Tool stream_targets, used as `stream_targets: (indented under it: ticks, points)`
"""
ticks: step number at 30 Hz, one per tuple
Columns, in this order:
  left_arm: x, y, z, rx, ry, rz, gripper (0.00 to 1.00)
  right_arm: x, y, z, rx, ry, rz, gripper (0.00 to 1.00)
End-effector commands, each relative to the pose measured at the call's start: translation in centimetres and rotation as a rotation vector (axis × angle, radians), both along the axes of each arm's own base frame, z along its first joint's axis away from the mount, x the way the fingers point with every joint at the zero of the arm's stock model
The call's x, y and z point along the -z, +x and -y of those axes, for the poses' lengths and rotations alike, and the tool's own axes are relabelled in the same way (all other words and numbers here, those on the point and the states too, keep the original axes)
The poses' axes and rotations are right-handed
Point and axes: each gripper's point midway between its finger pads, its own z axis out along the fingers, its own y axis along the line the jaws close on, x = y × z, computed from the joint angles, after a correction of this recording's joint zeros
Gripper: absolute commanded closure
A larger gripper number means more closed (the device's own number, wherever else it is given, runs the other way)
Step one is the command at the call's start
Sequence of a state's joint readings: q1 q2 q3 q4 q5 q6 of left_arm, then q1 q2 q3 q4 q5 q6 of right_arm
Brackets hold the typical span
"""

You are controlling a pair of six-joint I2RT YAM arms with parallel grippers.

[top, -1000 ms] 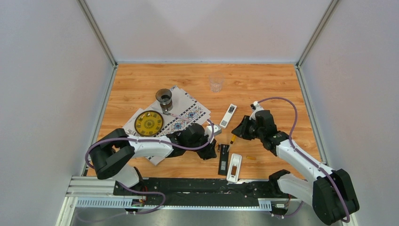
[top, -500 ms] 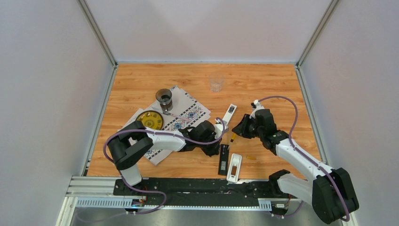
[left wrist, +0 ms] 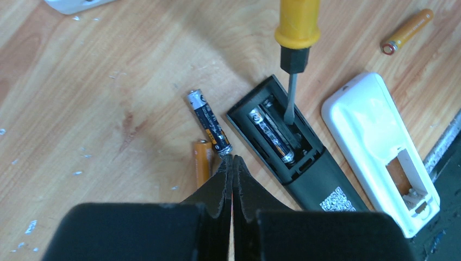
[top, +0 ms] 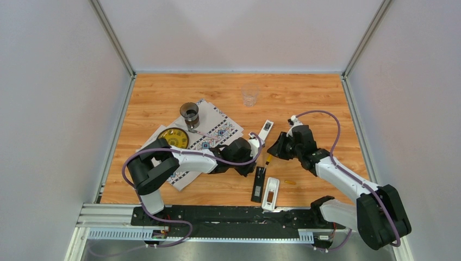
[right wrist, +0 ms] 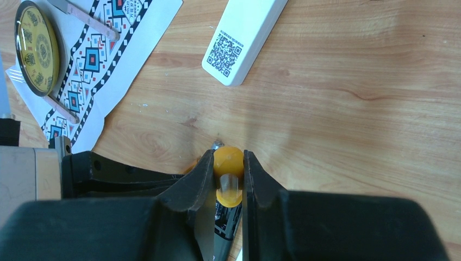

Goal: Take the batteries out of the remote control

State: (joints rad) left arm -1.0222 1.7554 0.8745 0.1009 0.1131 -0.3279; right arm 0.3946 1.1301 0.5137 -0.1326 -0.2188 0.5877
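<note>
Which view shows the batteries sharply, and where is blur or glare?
Left wrist view: batteries in the black remote sharp, glints on them, left pincer blurred. Right wrist view: screwdriver handle soft, QR label crisp. Top view: even light, batteries too small.

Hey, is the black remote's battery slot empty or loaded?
Loaded. The left wrist view shows a battery lying in the black remote's open slot, the screwdriver tip beside it.

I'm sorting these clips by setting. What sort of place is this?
Probably a robot test cell: plain white walls on metal framing enclose a wooden table, with two arms bolted to a rail at its near edge.
</note>
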Motion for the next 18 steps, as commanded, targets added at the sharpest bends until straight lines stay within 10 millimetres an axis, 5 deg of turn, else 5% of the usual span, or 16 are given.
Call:
stream_targets:
  ticks: [1,18]
  points:
    - [1.7,0.8,-1.3,-0.026,0.081,0.002,1.00,-2.3,1.8,-0.7,0.008,0.045,0.079,1.00]
    - [1.4,-2.4,-1.8,-0.007,0.000,-0.081,1.00,-0.9,2.1,-1.2,0.009,0.054,0.028,1.00]
